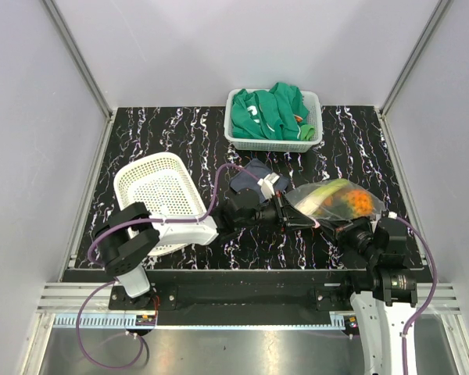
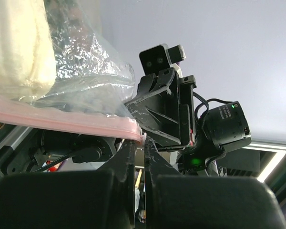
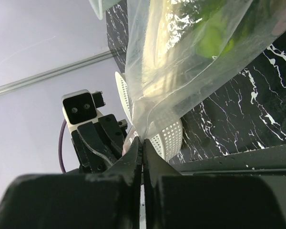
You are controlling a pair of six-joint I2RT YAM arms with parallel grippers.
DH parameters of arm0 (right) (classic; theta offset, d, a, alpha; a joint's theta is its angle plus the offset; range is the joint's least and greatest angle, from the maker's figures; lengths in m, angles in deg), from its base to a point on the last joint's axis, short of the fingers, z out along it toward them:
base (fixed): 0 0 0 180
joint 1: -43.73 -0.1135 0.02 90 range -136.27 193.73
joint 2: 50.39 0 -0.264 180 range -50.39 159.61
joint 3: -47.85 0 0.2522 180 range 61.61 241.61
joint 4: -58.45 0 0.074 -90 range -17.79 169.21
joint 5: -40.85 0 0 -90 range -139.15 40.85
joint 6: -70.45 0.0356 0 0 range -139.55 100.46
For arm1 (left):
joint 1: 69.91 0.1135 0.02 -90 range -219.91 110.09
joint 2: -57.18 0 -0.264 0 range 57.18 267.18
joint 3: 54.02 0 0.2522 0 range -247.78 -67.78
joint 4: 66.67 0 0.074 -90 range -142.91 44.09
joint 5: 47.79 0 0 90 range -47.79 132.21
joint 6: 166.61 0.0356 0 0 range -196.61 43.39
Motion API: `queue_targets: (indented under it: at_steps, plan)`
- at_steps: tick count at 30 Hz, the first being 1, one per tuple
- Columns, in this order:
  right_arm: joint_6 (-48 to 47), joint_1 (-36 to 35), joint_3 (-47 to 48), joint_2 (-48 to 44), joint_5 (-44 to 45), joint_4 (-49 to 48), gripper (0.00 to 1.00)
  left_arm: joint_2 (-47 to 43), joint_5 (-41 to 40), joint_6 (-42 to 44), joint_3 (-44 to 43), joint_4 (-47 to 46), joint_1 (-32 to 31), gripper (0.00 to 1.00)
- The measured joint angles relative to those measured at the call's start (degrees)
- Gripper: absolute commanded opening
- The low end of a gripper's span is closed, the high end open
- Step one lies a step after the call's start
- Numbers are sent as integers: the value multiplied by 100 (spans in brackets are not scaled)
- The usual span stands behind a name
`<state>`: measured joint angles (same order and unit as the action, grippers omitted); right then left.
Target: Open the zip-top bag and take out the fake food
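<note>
The zip-top bag [image 1: 338,199] is held up between the two arms, right of centre in the lower half of the top view, over the black marbled desk [image 1: 180,133]. Its long axis runs from lower left to upper right. The zip end points down-left toward the fingers, and the bulging body reaches up-right. The fake food [image 1: 352,201] is inside it, showing as orange and yellow-green pieces.

The left gripper [image 1: 303,221] comes in from the left. In its wrist view its fingers [image 2: 128,160] are pressed together on the corner of the pinkish zip strip [image 2: 62,119]. The strip slopes across from the left edge to mid-frame, with the crinkled clear plastic above it.

The right gripper [image 1: 334,229] meets the bag from the lower right. In its wrist view its fingers [image 3: 152,152] are closed tight on a pinched edge of the plastic, and the bag [image 3: 181,57] fans out toward the upper right, a green piece blurred inside.

A tilted white mesh basket [image 1: 160,195] is at the left. A dark cloth [image 1: 254,172] lies just above the left arm. The rear basket [image 1: 238,139] holds a green garment [image 1: 270,113].
</note>
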<state>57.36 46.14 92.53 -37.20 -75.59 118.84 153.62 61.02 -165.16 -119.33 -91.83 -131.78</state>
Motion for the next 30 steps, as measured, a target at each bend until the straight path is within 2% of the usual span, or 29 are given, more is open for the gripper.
queue_targets:
  at_steps: [10, 28, 29, 30]
  plan:
    - [-282, 0, 472, 79, 151, 17, 0, -157, 4, -50, 195, -205, -4, 0]
    - [-544, -2, 546, -339, 289, 623, 0, -61, 400, -162, 245, -431, 223, 0]
    - [-623, 0, 546, -315, 286, 621, 5, -35, 402, -177, 245, -455, 225, 0]
    - [-699, 0, 549, -273, 280, 614, 19, -28, 400, -186, 245, -452, 225, 0]
